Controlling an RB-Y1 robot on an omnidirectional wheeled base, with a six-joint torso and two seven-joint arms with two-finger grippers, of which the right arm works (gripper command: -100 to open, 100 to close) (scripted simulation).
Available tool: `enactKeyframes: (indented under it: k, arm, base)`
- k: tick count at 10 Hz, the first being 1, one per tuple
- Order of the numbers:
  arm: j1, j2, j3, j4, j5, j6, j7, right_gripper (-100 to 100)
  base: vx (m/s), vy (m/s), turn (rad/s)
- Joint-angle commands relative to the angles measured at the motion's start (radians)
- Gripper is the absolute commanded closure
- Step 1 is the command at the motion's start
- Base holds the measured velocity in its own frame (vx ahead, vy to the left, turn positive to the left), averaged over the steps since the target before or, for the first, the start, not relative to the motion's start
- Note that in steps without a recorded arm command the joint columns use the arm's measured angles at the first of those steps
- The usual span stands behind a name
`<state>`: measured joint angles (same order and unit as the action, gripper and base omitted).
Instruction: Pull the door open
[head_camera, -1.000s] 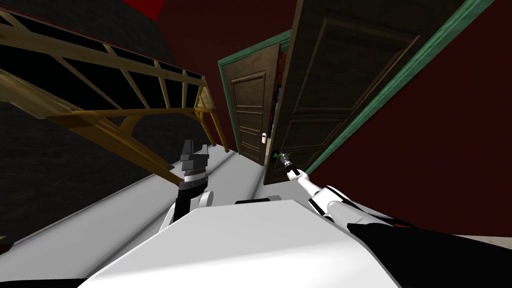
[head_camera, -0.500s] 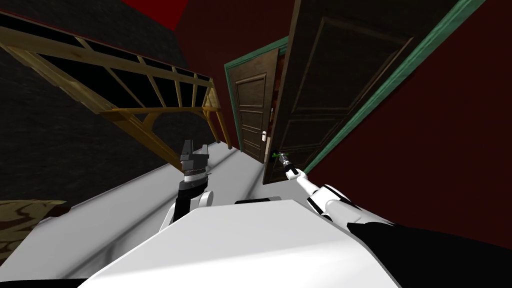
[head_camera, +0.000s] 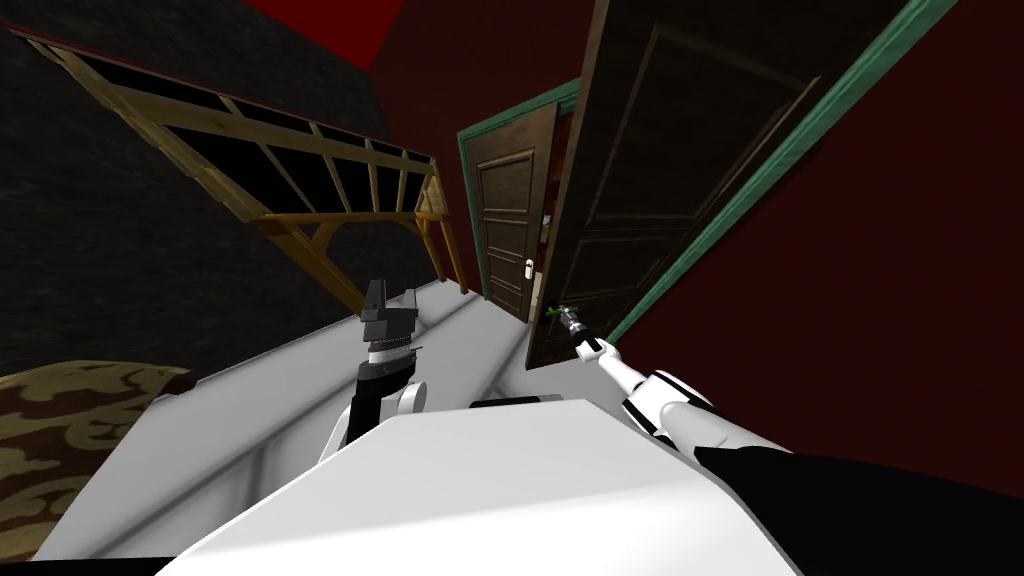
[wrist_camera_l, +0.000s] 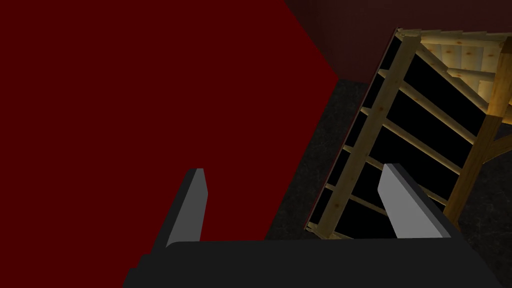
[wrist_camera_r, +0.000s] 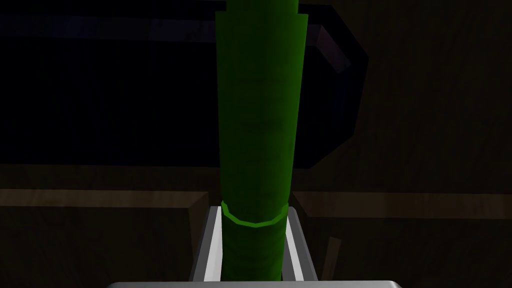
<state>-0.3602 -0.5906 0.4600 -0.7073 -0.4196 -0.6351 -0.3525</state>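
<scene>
In the head view, a tall dark brown panelled door (head_camera: 640, 180) stands ajar, swung out of its green-painted door frame (head_camera: 770, 180), which is set in a dark red wall (head_camera: 900, 300). Low on the door's free edge sits a small green cylindrical handle (head_camera: 551, 313), and the right gripper (head_camera: 560, 314) is at it, its white forearm reaching out to the door. A second brown panelled door (head_camera: 508, 220) with a small white handle plate (head_camera: 528, 268) stands beyond the first door's free edge. The left gripper (head_camera: 392, 300) is raised over the pale grey floor (head_camera: 280, 400), well apart from the door on its handle side. Farther out on that side is a light wooden lattice frame (head_camera: 330, 205). In the left wrist view, the left gripper (wrist_camera_l: 295, 170) has its two grey fingers (wrist_camera_l: 192, 205) spread wide with nothing between them, and the wooden lattice frame (wrist_camera_l: 370, 125) lies beyond. In the right wrist view, the right gripper (wrist_camera_r: 253, 209) is clamped on the green handle (wrist_camera_r: 260, 125), its fingers (wrist_camera_r: 212, 245) pressing both sides of the cylinder, with the door's dark face (wrist_camera_r: 430, 100) close behind.
</scene>
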Motion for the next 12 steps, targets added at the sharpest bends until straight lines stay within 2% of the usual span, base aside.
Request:
enactKeyframes:
  k: [1,6,7,8,12]
  arm:
    - [0.012,-0.014,0.033,-0.013,-0.001,-0.022,-0.021,100]
    - [0.036,-0.07,0.108,-0.042,-0.008,-0.074,-0.078,100]
    - [0.031,-0.069,0.094,-0.035,-0.009,-0.066,-0.069,100]
    - [0.045,-0.095,0.127,-0.042,-0.015,-0.098,-0.087,100]
    - [0.062,-0.135,0.176,-0.055,-0.026,-0.151,-0.114,100]
  base:
    - [-0.174,-0.091,0.089]
    - [-0.174,-0.107,0.091]
    - [-0.08,-0.044,0.009]
    - [-0.114,-0.067,0.075]
    - [-0.125,-0.091,0.073]
